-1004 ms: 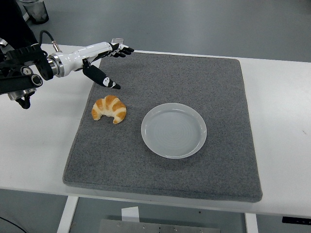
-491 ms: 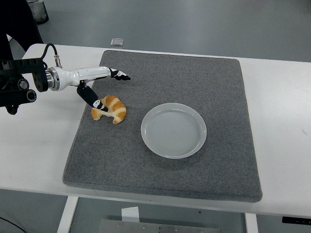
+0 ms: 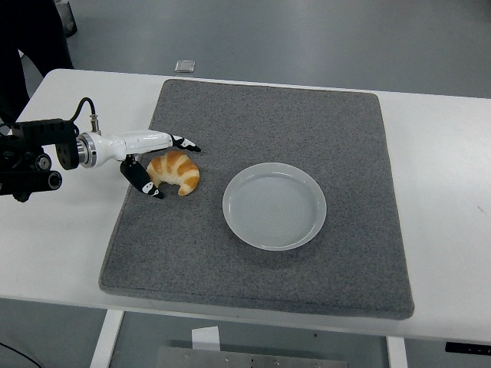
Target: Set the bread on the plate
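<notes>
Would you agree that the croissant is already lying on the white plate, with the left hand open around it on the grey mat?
Not quite: the head view shows the croissant on the grey mat, left of the empty white plate. The left hand is indeed open around it.

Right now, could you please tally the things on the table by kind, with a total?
Croissant: 1
Plate: 1
Grey mat: 1
Robot left hand, fingers around the croissant: 1
Total: 4

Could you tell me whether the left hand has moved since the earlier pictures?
Yes. The left hand has come down from the grey mat's far-left corner to the croissant.
</notes>
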Robot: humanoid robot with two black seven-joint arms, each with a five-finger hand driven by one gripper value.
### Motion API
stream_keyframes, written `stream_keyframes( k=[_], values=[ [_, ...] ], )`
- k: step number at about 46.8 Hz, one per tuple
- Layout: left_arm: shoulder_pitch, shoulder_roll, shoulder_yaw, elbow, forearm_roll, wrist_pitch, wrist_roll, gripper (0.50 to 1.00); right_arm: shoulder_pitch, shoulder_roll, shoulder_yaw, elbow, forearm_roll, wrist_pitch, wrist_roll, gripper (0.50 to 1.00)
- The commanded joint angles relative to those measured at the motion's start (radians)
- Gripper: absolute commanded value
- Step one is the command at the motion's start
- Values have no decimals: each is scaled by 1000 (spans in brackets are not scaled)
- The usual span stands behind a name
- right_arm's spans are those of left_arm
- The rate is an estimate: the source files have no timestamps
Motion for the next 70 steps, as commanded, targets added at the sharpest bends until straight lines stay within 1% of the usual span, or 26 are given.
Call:
stream_keyframes(
  k=[1,16,20,27,35,44,49,65,69,70],
  values=[
    [-1,-6,0,0,0,6,0,984,-1,0,0,0,0,0,0,952],
    [1,-20,0,23,0,10,0,971,-1,0,0,0,0,0,0,952],
    [1,-20,0,43,0,21,0,964,0,0,0,0,0,0,0,952],
    [2,-21,0,46,-2,27,3,958,0,0,0,0,0,0,0,952],
    [18,-61,-1,66,-2,29,3,945,0,0,0,0,0,0,0,952],
    [21,-84,-1,76,-2,32,5,943,-1,0,0,0,0,0,0,954],
    [21,-85,-1,78,-2,33,8,943,0,0,0,0,0,0,0,952],
    [22,-85,0,86,-2,38,11,894,0,0,0,0,0,0,0,952],
    [24,-85,0,90,-2,38,11,864,0,0,0,0,0,0,0,952],
    [24,-85,0,92,-2,38,11,864,0,0,0,0,0,0,0,952]
  ],
)
